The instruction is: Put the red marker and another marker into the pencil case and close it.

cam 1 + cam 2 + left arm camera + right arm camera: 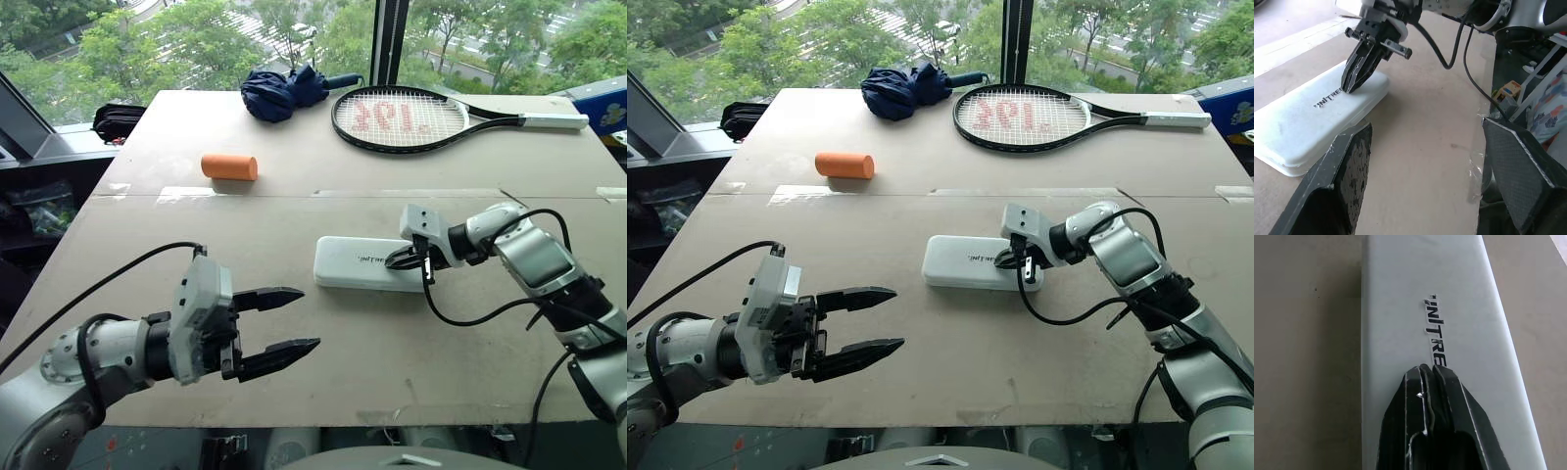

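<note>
**Right wrist view: closed fingers on the case lid**

Right wrist view looks straight down the right gripper [1429, 368], whose two black fingers are pressed together with no gap, their tips over the printed lettering on the white lid of the pencil case [1400, 293]. The left wrist view adds the side angle: the same closed tips meet the lid beside the lettering, and the lid lies flat down on its base. Whether the tips press or merely touch cannot be told.

From the head views, the pencil case lies flat near the middle of the table [323, 352], lid shut. The left gripper [286, 321] hovers near the table's front edge, well apart from the case, fingers spread wide and holding nothing.

Farther back lie an orange cylinder [229, 166], a folded dark blue umbrella [284, 90] and a tennis racket [402, 118], all well clear of both arms. A black cable [460, 315] hangs from the right wrist just beside the case.
</note>
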Controlling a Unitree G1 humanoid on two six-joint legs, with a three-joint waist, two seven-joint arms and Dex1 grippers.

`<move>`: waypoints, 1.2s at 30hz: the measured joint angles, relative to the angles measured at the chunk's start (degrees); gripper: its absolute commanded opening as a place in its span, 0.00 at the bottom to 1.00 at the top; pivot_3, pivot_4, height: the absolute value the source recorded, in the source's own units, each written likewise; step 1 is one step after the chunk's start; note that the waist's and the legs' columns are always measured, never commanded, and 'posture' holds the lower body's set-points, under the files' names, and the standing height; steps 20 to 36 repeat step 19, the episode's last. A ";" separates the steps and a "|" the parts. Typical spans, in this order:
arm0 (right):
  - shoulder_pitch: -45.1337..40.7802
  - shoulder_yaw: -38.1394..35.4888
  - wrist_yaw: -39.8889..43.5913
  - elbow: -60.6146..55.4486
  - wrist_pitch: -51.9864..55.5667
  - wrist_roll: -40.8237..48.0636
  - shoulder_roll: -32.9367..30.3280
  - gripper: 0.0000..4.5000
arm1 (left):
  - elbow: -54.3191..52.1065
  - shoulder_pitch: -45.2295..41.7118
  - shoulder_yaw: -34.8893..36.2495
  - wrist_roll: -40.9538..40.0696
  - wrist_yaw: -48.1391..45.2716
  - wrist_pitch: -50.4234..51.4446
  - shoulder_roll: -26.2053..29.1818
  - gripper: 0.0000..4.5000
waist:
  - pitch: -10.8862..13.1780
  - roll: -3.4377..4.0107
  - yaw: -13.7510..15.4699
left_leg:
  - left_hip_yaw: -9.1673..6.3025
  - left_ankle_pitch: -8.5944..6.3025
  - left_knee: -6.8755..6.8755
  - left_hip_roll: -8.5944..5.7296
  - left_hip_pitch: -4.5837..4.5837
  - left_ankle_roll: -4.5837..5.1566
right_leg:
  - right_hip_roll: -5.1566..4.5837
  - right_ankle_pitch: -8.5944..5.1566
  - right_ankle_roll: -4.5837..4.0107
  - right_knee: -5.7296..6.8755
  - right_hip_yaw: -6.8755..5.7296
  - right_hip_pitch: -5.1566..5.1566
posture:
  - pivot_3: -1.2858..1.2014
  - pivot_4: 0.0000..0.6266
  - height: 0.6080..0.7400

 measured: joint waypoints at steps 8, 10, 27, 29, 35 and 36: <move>26.52 -25.38 0.06 -14.15 -5.23 10.95 -9.40 0.49 | 3.82 4.60 1.78 5.00 -0.57 -2.59 -0.94 0.80 | 0.56 0.69 1.48 | 0.04 -0.02 0.10 -0.10 -0.38 0.05 | -0.08 0.00 0.02 -0.02 0.05 -0.26 | 0.52 0.24 0.93; 36.71 -33.45 0.81 -16.95 -7.69 12.27 -10.07 0.69 | 5.43 8.29 3.97 6.99 -1.87 -3.80 -1.21 0.80 | 0.57 0.64 1.53 | -0.05 -0.03 0.01 -0.04 -0.49 0.07 | -0.03 -0.03 0.03 -0.07 0.07 -0.35 | 0.52 0.24 0.93; 64.07 -57.89 4.89 -18.37 -16.32 14.84 -8.75 0.99 | 12.14 22.40 11.96 15.32 -11.12 -9.28 -2.13 0.80 | 0.61 0.65 1.28 | 0.54 -0.03 -0.44 0.05 -0.17 0.07 | -0.01 -0.15 0.01 -0.10 0.36 -0.47 | 0.52 0.24 0.93; 64.07 -57.89 4.89 -18.37 -16.32 14.84 -8.75 0.99 | 12.14 22.40 11.96 15.32 -11.12 -9.28 -2.13 0.80 | 0.61 0.65 1.28 | 0.54 -0.03 -0.44 0.05 -0.17 0.07 | -0.01 -0.15 0.01 -0.10 0.36 -0.47 | 0.52 0.24 0.93; 64.07 -57.89 4.89 -18.37 -16.32 14.84 -8.75 0.99 | 12.14 22.40 11.96 15.32 -11.12 -9.28 -2.13 0.80 | 0.61 0.65 1.28 | 0.54 -0.03 -0.44 0.05 -0.17 0.07 | -0.01 -0.15 0.01 -0.10 0.36 -0.47 | 0.52 0.24 0.93; 64.07 -57.89 4.89 -18.37 -16.32 14.84 -8.75 0.99 | 12.14 22.40 11.96 15.32 -11.12 -9.28 -2.13 0.80 | 0.61 0.65 1.28 | 0.54 -0.03 -0.44 0.05 -0.17 0.07 | -0.01 -0.15 0.01 -0.10 0.36 -0.47 | 0.52 0.24 0.93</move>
